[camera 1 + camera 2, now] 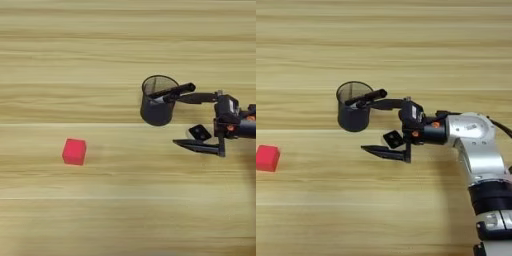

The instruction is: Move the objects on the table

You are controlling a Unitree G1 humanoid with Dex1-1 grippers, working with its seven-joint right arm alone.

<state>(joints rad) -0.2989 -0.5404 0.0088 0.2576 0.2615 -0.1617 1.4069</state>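
Though beside hand (372, 127), pen cup (353, 114) upright.

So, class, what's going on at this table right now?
A robot's right gripper reaches in from the right with its two black fingers spread wide. A small white cube with a black top lies on the table between the fingers, not yet gripped. The upper finger ends close to the black mesh pen cup, which stands upright with a marker leaning out. A red cube sits alone far to the left.
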